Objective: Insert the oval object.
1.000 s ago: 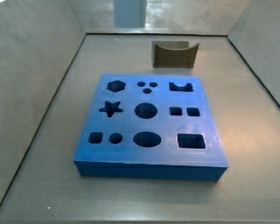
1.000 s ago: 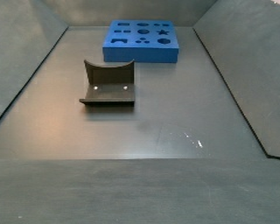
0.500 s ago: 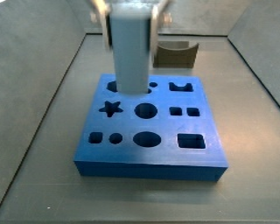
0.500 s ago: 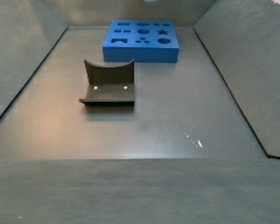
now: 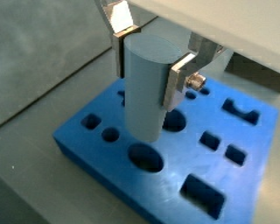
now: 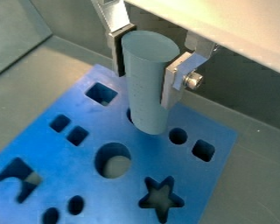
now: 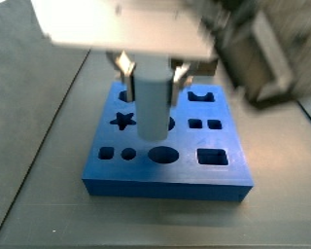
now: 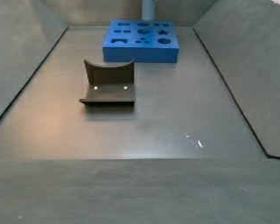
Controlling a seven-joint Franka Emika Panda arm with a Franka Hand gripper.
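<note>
The gripper (image 7: 152,70) is shut on the oval object (image 7: 152,105), a pale grey-blue upright peg, and holds it over the middle of the blue board (image 7: 185,173) with shaped holes. In both wrist views the silver fingers (image 5: 178,74) (image 6: 178,74) clamp the peg (image 5: 147,92) (image 6: 146,83) near its flat top. The peg's lower end hangs above the board's top face (image 6: 60,162) and hides a hole there. It has not entered. In a side view the board (image 8: 143,42) lies far back and the gripper does not show.
The dark fixture (image 8: 108,83) stands on the grey floor in front of the board. Grey walls (image 8: 14,79) enclose the floor on both sides. Star, round, square and hexagon holes (image 7: 123,121) show in the board around the peg.
The gripper has come down with the peg and moved from the board's far edge toward its middle. The gripper's body now fills the top of a side view.
</note>
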